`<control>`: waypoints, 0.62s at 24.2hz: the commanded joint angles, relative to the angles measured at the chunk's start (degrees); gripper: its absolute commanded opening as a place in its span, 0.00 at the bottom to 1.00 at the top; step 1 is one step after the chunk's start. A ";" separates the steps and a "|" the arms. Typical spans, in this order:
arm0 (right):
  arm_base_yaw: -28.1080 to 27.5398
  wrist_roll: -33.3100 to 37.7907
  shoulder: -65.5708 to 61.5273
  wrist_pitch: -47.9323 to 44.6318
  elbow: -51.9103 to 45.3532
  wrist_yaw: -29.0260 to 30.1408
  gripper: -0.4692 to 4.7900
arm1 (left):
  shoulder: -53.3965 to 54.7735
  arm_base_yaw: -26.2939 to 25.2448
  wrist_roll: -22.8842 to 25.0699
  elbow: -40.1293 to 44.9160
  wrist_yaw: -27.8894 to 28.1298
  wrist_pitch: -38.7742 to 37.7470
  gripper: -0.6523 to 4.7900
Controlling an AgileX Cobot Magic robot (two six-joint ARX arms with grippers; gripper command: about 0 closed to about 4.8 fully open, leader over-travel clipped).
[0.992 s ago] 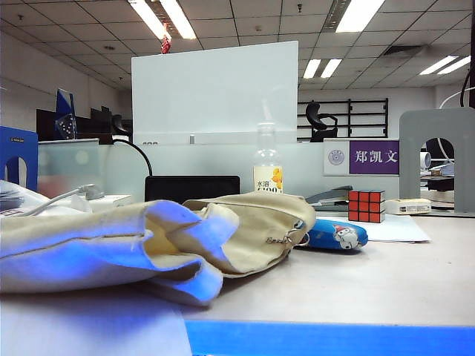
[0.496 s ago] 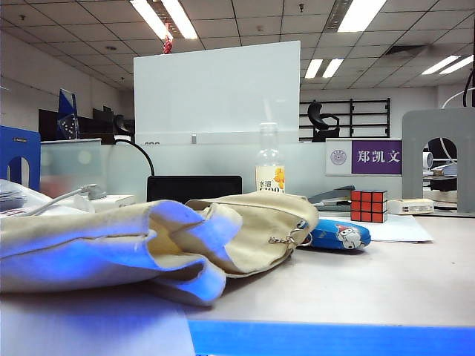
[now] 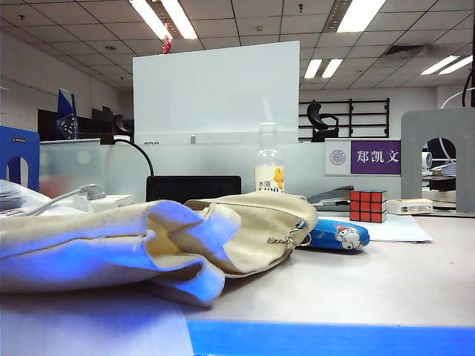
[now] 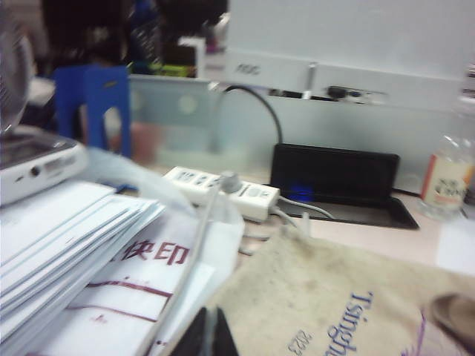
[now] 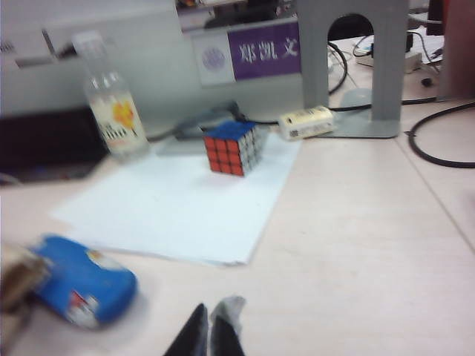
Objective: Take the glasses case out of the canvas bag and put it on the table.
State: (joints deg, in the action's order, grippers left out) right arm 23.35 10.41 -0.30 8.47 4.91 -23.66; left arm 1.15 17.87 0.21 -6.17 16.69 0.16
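Case (image 3: 335, 235) lay on the bench (image 3: 386, 282), outside the bag (image 3: 245, 226) at its mouth, long axis roughly across my exterior view. From my right tool (image 5: 209, 330), fingers pressed together and empty, it sat near ten o'clock, so I judged that arm nearer. My left tool (image 4: 204, 334), also pressed together, was held level in front of the bag's cloth beside papers (image 4: 67, 237).

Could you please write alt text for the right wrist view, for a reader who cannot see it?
The blue glasses case lies on the pale table, outside the canvas bag beside it. The shut, empty right gripper hovers near it. Behind are a white paper sheet with a Rubik's cube, and a bottle.
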 commanded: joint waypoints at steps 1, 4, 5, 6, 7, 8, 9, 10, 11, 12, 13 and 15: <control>-0.11 -4.50 -0.11 -0.74 -1.90 -0.52 0.13 | -0.96 -0.55 2.47 4.00 -1.31 0.87 0.11; 0.00 -4.48 -0.07 -0.66 -3.85 -1.11 0.13 | -0.72 -1.57 -2.86 5.75 -0.39 -1.99 0.11; -0.13 -4.46 0.00 -0.59 -4.33 -1.36 0.13 | -0.74 -2.14 -4.13 5.73 0.37 -3.10 0.11; -0.11 -4.46 -0.07 -0.57 -4.46 -1.29 0.13 | -0.74 -2.47 -5.14 5.73 1.03 -4.04 0.11; -0.04 -4.46 -0.04 -0.66 -4.48 -1.29 0.13 | -0.79 -2.86 -5.62 5.73 1.92 -5.18 0.11; -0.04 -4.48 -0.02 -1.01 -4.48 -1.31 0.13 | -0.76 -3.08 -5.60 5.73 2.54 -5.79 0.11; -0.04 -4.46 0.04 -1.29 -4.46 -1.31 0.13 | -0.76 -3.10 -5.60 5.73 2.82 -6.23 0.11; -0.04 -4.46 0.04 -1.49 -4.46 -1.31 0.13 | -0.79 -3.08 -5.57 5.73 2.80 -6.58 0.11; -0.04 -4.46 0.07 -1.51 -4.46 -1.25 0.13 | -0.79 -3.08 -5.57 5.73 2.82 -6.86 0.11; -0.04 -4.46 0.07 -1.44 -4.46 -1.09 0.13 | -0.76 -3.08 -5.57 5.73 2.75 -6.99 0.11; -0.02 -4.46 0.07 -1.44 -4.46 -0.92 0.13 | -0.79 -3.08 -5.57 5.73 2.49 -6.97 0.11; -0.02 -4.46 0.07 -1.44 -4.46 -0.83 0.13 | -0.79 -3.06 -5.62 5.73 2.51 -6.97 0.11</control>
State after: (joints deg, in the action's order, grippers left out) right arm 23.27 6.11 -0.25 7.97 0.56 -24.56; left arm 0.30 14.79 -5.19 -0.43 19.14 -6.83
